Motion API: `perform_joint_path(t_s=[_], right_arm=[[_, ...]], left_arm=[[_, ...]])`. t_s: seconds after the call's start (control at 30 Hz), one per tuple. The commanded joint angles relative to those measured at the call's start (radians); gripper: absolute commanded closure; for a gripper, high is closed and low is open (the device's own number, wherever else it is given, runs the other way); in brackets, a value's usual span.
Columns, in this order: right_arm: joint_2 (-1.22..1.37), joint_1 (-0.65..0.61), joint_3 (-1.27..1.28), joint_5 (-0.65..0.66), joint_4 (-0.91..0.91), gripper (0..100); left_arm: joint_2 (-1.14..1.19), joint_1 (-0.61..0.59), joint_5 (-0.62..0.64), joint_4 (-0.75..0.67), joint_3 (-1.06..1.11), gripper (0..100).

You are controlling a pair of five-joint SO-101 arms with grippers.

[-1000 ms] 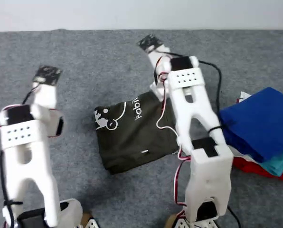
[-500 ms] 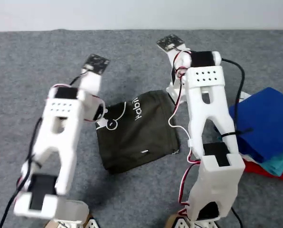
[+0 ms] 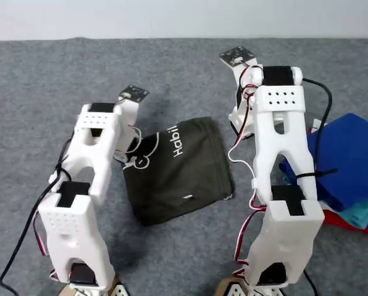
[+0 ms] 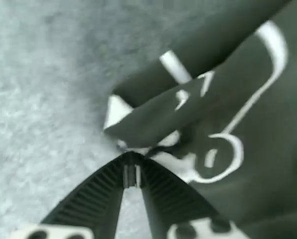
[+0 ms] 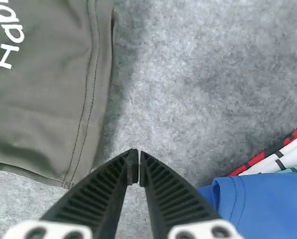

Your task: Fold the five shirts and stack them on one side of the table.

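Note:
A folded dark olive shirt with white print lies in the middle of the grey table. My left gripper is shut, its tips at the shirt's left edge, by a lifted fold near the print. I cannot tell whether fabric is pinched. The left arm stands over that edge. My right gripper is shut with nothing in it, above bare carpet between the olive shirt and the blue shirt. The blue shirt tops a stack at the right.
Under the blue shirt lie a teal one, a red one and a striped one. The right arm stands between the olive shirt and the stack. Grey carpet stretches open at the far left and back.
The left arm swung in from the far left to the olive shirt's left edge. The right arm shifted right, off the shirt's far corner toward the stack.

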Motion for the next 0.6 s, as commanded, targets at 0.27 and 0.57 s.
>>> perform_joint_path(t_s=[0.27, 0.57], right_arm=[[-0.074, -0.022, -0.046, -0.012, 0.065, 98.8], [-0.196, -0.084, 0.084, -0.117, 0.102, 98.9]], left_arm=[[-0.227, -0.028, -0.006, 0.127, -0.033, 99], [-0.574, -0.124, -0.014, 0.23, 0.064, 99]])
